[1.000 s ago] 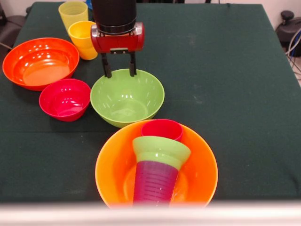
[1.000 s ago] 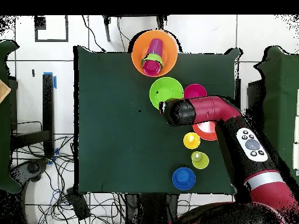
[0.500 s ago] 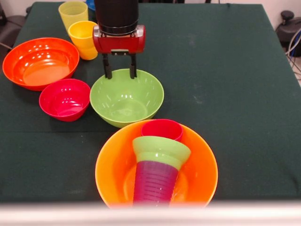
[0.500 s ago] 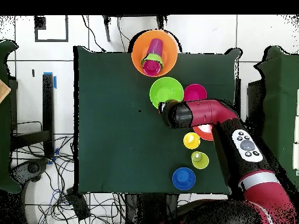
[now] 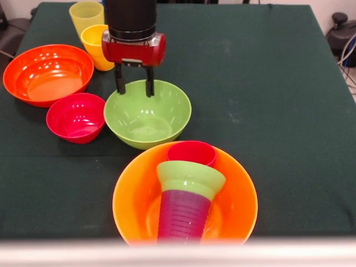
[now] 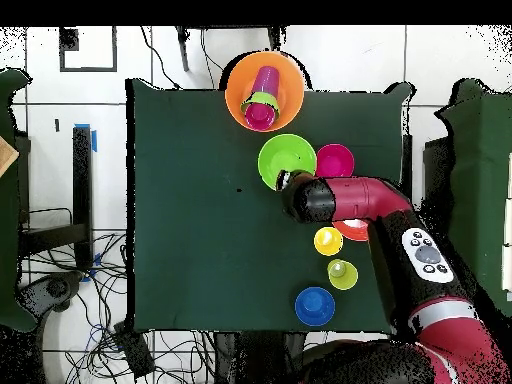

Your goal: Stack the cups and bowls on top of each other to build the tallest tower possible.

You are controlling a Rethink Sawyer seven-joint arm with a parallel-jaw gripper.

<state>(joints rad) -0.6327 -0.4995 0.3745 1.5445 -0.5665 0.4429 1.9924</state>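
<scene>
The tower stands at the near edge: a large yellow-orange bowl (image 5: 127,192) holds a purple ribbed cup (image 5: 183,214), with a small green bowl (image 5: 191,177) and a red-pink cup (image 5: 192,151) on top; from above it is the tower (image 6: 264,95). My gripper (image 5: 134,89) is open. Both fingertips reach down at the far rim of the large green bowl (image 5: 147,118), also seen in the overhead view (image 6: 285,157). To its left sit a small red-pink bowl (image 5: 76,118) and a wide orange-red bowl (image 5: 47,72).
A yellow-orange cup (image 5: 94,45) and a pale yellow cup (image 5: 85,14) stand at the far left, close to my arm. A small blue bowl (image 6: 314,305) sits near the robot's base. The dark green tablecloth (image 5: 267,83) covers the whole table.
My gripper has moved a little to the left in the front view and dipped lower at the green bowl's far rim. The green bowl has shifted slightly left with it.
</scene>
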